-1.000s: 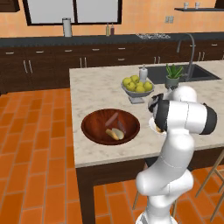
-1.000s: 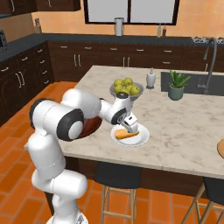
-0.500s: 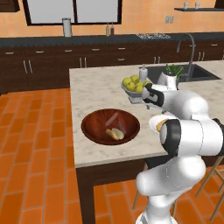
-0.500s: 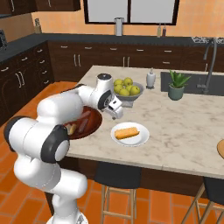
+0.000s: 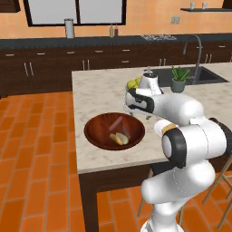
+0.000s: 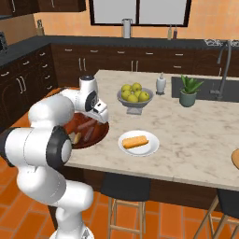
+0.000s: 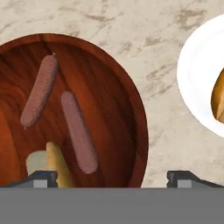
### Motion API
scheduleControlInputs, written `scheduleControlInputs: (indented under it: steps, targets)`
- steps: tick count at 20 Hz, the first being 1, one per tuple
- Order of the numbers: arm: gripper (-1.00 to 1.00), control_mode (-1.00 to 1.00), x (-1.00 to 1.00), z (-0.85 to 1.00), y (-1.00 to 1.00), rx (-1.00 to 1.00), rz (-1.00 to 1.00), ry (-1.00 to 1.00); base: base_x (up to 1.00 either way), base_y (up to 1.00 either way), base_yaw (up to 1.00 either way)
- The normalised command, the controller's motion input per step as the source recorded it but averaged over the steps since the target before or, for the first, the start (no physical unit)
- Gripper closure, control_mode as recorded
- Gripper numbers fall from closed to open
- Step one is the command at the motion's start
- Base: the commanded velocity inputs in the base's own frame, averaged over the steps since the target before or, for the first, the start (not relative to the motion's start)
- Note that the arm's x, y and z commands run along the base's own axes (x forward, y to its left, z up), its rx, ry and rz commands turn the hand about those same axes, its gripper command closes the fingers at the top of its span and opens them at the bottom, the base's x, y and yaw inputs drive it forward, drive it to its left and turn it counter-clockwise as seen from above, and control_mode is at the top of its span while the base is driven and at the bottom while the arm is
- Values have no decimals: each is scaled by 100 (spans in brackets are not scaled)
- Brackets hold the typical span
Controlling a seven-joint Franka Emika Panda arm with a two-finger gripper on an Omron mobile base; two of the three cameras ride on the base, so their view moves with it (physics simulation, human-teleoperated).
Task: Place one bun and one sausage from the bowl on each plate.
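Sausages, two of them, lying in the dark wooden bowl [image 7: 131, 105]: one sausage [image 7: 40, 89] nearer the far wall, the other sausage [image 7: 78, 131] beside it toward the middle. In the hand view, long axes running roughly top to bottom, upper ends leaning toward each other, lower ends spread apart; not touching. Below them in that view, a pale bun [image 7: 59, 166] standing almost parallel to the nearer sausage, just beside its lower end, with a second pale shape [image 7: 36, 161] pressed against it, cut off at the bottom edge.

Bowl [image 6: 100, 134] resting on the marble island counter [image 6: 196, 135], at its left end as seen from the right base view. White plate [image 6: 150, 145] just beside the bowl, apart from it, carrying one golden bun [image 6: 135, 141] laid across its middle, long axis roughly side to side in that view. Grey footed fruit bowl [image 6: 135, 106] farther back, holding yellow-green fruits [image 6: 133, 92]. Edge of a tan plate [image 6: 235, 159] at the right border.

Gripper [image 7: 113, 178] hanging over the bowl's rim nearest the white plate, jaws spread wide, nothing between them, touching nothing.
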Motion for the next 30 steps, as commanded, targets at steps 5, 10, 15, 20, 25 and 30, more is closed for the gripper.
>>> scheduleControlInputs:
  steps: [5,10,15,20,25,30]
  targets:
    - [-100,-100,47,-34,85,0,0,0,0,0,0]
    - [-100,-100,50,-47,52,-5,0,0,0,0,0]
    - [-100,-100,49,-38,17,-5,0,0,0,0,0]
    - [-100,-100,40,-46,16,-1,0,0,0,0,0]
    - [-100,-100,30,-41,16,0,0,0,0,0,0]
    - [-100,-100,17,-39,0,0,0,-4,0,0,0]
